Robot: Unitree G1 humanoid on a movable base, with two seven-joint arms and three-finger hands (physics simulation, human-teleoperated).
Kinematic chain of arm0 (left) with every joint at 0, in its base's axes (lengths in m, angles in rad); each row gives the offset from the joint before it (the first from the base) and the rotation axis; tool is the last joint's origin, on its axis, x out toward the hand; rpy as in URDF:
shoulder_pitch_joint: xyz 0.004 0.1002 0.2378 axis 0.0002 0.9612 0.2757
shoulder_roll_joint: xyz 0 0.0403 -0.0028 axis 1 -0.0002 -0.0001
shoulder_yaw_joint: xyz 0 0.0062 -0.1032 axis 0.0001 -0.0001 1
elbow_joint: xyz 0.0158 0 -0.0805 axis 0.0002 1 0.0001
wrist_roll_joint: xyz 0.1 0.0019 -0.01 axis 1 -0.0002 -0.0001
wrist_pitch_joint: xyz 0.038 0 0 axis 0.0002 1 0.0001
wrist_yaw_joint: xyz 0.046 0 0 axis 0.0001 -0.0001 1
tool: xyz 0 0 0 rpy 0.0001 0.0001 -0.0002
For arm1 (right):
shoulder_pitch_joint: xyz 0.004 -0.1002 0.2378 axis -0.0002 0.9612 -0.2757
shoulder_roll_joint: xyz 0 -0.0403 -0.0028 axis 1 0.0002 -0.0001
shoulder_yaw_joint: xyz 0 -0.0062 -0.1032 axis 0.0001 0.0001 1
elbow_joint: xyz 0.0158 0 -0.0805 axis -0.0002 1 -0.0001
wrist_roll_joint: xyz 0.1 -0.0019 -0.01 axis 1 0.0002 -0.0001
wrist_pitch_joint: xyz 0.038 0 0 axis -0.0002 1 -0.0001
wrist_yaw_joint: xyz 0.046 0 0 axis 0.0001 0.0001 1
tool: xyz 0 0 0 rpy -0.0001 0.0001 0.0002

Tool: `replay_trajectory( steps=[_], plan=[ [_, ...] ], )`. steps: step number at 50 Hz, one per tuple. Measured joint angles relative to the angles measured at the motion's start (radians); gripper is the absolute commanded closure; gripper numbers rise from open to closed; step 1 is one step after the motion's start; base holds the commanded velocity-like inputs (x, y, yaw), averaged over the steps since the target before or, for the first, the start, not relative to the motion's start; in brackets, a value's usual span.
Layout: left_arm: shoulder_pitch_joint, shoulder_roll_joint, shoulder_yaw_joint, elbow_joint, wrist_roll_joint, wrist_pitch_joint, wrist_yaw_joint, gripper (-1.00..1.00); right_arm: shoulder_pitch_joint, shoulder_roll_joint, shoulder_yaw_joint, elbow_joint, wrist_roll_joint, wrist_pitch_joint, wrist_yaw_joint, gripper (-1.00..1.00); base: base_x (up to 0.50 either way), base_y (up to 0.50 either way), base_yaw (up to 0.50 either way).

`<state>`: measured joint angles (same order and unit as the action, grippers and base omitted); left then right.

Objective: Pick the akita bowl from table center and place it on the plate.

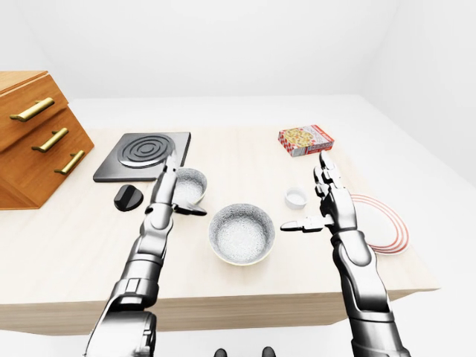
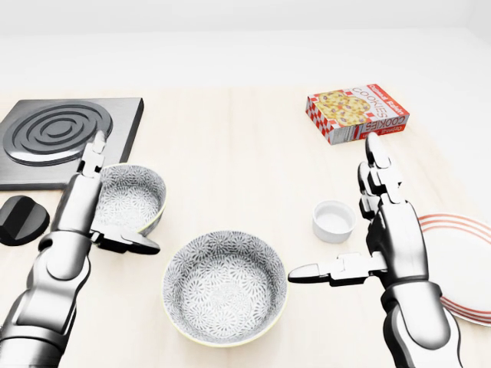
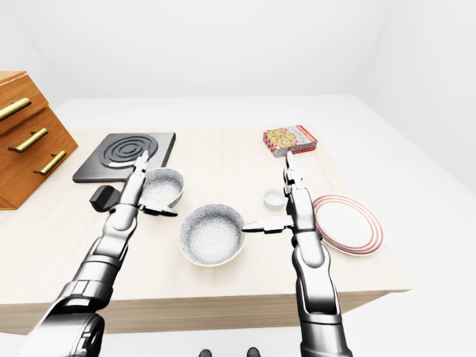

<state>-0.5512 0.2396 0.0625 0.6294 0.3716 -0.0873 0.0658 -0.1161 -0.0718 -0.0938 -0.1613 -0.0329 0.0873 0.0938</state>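
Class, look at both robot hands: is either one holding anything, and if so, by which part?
Nothing is held. The left hand and right hand are both open, the left at the small bowl, the right beside the large bowl.

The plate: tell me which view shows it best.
The right-eye view: the plate lies whole beside the right hand. In the left-eye view the arm covers its left part; the head view cuts it at the right edge.
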Motion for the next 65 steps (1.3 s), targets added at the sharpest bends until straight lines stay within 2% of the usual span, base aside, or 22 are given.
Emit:
replay_trajectory(
  steps=[8,22,41,51,61,62,63,64,65],
  plan=[
    [-0.076,0.024,-0.031,0.253,0.177,0.0,0.067,-1.0,0.001,0.0,0.001,0.004,-0.002,0.0,0.001,-1.0,0.0,0.0,0.0],
    [-0.152,0.031,-0.079,0.502,0.364,0.0,0.16,-1.0,0.002,0.001,0.002,0.008,-0.003,0.0,0.003,-1.0,0.0,0.0,0.0],
    [-0.251,0.026,-0.119,0.649,0.565,0.0,0.241,-1.0,0.002,0.003,0.006,0.018,-0.005,0.0,0.006,-1.0,0.0,0.0,0.0],
    [-0.246,0.004,-0.132,0.682,0.64,0.0,0.279,-1.0,0.001,0.003,0.008,0.023,-0.007,0.0,0.006,-1.0,0.0,0.0,0.0],
    [-0.237,-0.011,-0.136,0.694,0.674,0.0,0.269,-1.0,0.006,0.004,0.009,0.028,-0.007,0.0,0.009,-1.0,0.0,0.0,0.0],
    [-0.237,-0.011,-0.136,0.695,0.675,0.0,0.265,-0.54,0.007,0.004,0.009,0.028,-0.007,0.0,0.009,-1.0,0.0,0.0,0.0],
    [-0.237,-0.012,-0.135,0.695,0.676,0.0,0.263,0.32,0.008,0.004,0.009,0.028,-0.007,0.0,0.009,-1.0,0.0,0.0,0.0],
    [-0.237,-0.012,-0.134,0.695,0.676,0.0,0.259,0.7,0.008,0.004,0.009,0.029,-0.007,0.0,0.01,-1.0,0.0,0.0,0.0],
    [-0.237,-0.012,-0.133,0.695,0.675,0.0,0.256,0.99,0.009,0.005,0.009,0.029,-0.006,0.0,0.01,-1.0,0.0,0.0,0.0]
  ],
)
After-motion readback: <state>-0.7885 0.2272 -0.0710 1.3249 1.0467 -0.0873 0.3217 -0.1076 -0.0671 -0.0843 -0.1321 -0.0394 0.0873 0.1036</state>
